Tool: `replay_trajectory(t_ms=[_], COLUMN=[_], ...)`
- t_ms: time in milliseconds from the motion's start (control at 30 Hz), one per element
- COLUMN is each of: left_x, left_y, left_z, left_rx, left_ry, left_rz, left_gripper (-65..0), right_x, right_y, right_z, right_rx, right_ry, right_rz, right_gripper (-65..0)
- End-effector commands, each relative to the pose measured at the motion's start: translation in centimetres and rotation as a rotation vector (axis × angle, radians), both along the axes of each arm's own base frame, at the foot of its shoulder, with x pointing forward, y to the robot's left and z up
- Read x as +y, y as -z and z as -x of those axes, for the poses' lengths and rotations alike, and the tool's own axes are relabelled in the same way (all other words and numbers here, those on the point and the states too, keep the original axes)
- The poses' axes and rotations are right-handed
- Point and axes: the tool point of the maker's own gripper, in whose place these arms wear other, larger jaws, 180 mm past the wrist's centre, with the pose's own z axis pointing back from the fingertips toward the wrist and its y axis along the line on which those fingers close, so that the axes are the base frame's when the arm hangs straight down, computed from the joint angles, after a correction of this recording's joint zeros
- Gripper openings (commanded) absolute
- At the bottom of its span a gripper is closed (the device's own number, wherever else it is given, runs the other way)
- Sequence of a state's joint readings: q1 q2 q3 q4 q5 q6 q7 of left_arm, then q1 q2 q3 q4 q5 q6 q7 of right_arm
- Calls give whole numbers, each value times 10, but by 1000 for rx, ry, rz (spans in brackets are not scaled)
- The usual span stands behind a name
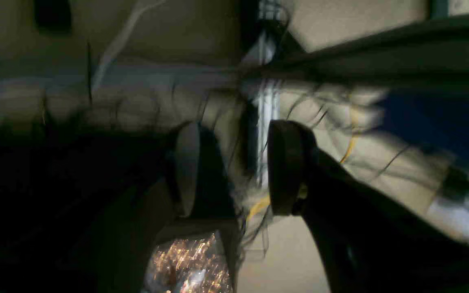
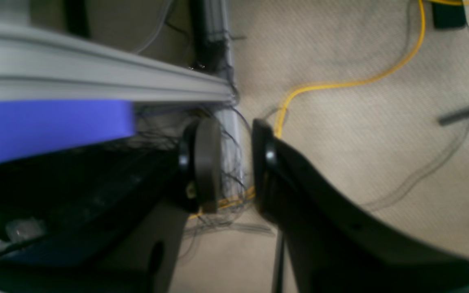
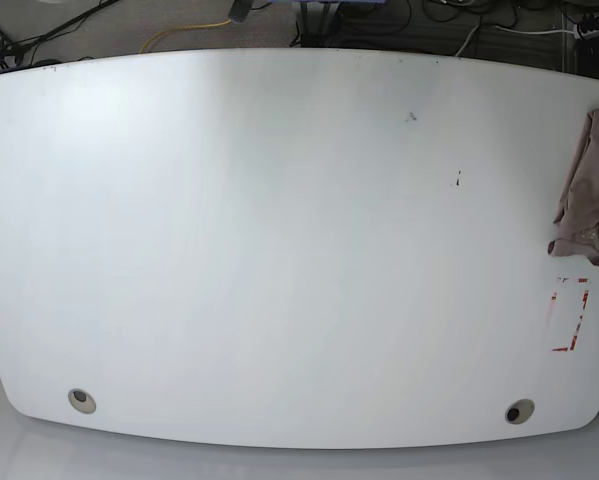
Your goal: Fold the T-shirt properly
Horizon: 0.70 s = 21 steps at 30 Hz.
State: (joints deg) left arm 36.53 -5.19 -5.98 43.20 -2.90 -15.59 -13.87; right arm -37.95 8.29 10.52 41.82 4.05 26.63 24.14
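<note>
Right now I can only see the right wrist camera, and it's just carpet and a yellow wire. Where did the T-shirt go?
Observer: In the base view the T-shirt lies bunched up at the right edge of the white table, partly cut off by the picture.
Operator: Is an arm close to it?
Observer: No. The base view shows no arm over the table at all.
Operator: Is the other gripper holding anything?
Observer: The left wrist view is blurry, but the left gripper has its jaws apart with nothing between them.
</note>
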Motion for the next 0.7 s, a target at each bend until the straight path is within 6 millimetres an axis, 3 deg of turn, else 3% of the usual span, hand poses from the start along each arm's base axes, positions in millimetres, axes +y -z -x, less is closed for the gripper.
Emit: replay_trajectory(t_ms=[0,100,233,367,567,667], left_x=[2,11,6,2,-4,3], left_y=[17,34,47,53,59,61], left_z=[8,9,0,-16,-25,-30], left_rx=[65,133,185,198,259,268], left_ry=[-31,-33,-38,-32,3,0], left_rz=[10,2,15,22,31,-6], left_gripper=[-404,-404,-404,-404,-404,-406], right_x=[-1,1,7,9,-5,-4], right_y=[9,19,32,42,53,58], right_z=[4,-6,-16,-24,-37,-44], right_rx=[28,42,66,91,117,149], right_ry=[5,1,-16,-25,-17,-27], right_rz=[-7,-13,-22,-18,47,42], right_gripper=[-515,-514,-512,-512,-512,-512])
